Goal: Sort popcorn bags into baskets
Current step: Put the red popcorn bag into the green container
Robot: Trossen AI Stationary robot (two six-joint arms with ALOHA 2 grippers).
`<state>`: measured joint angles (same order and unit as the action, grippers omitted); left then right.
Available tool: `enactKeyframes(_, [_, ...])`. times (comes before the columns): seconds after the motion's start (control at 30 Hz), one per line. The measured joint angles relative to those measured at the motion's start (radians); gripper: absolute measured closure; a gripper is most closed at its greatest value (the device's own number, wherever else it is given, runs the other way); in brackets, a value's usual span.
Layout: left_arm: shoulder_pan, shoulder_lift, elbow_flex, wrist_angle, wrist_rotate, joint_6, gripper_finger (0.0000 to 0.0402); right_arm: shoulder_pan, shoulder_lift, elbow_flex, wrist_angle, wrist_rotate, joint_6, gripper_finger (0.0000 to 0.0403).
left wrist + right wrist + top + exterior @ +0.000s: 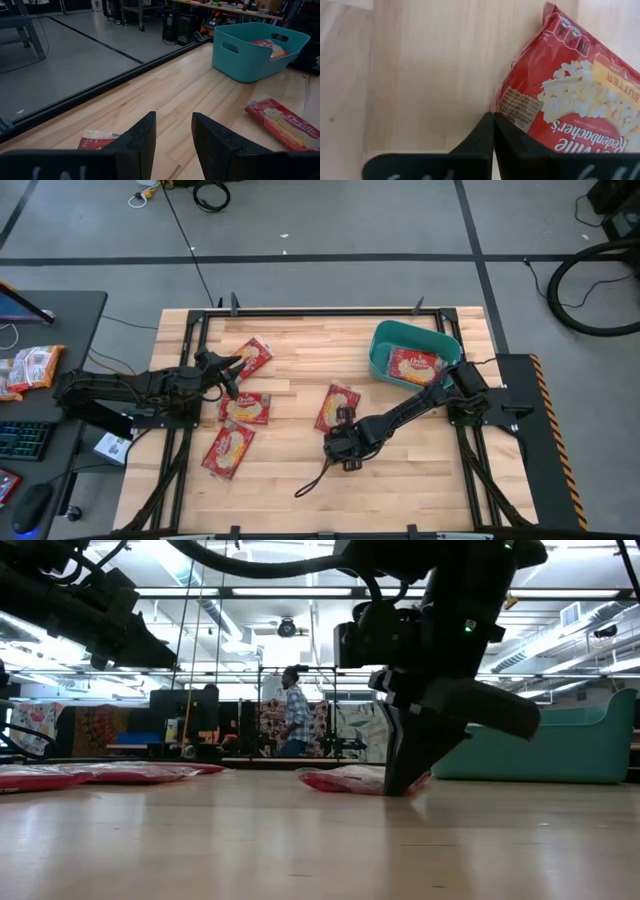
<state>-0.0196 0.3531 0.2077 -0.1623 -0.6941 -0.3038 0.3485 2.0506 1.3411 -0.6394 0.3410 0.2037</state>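
Three popcorn bags lie around my parted left gripper, unsorted. Mid-table, my right gripper is pinched shut at the corner of a fourth bag, apparently gripping its edge. One bag sits in the teal basket.

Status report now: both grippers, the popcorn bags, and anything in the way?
Right gripper shut at the centre bag's corner, grip unclear. Left gripper open, empty, over the left bags. One bag in the basket. Nothing in the way.
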Motion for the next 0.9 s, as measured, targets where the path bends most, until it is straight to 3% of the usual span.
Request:
enactKeyframes(0.13, [0.0, 0.0, 0.0, 0.0, 0.0, 0.0, 0.0272, -0.013, -0.024, 0.066, -0.13, 0.018, -0.032, 0.0397])
enactKeyframes(0.43, [0.0, 0.0, 0.0, 0.0, 0.0, 0.002, 0.0272, -0.025, -0.125, 0.19, -0.408, 0.193, -0.004, 0.0398])
enactKeyframes(0.67, [0.0, 0.0, 0.0, 0.0, 0.0, 0.002, 0.0272, -0.043, -0.251, 0.196, -0.526, 0.268, 0.163, 0.0399])
enactKeyframes(0.9, [0.0, 0.0, 0.0, 0.0, 0.0, 0.001, 0.0272, -0.058, -0.373, 0.196, -0.655, 0.275, 0.347, 0.0399])
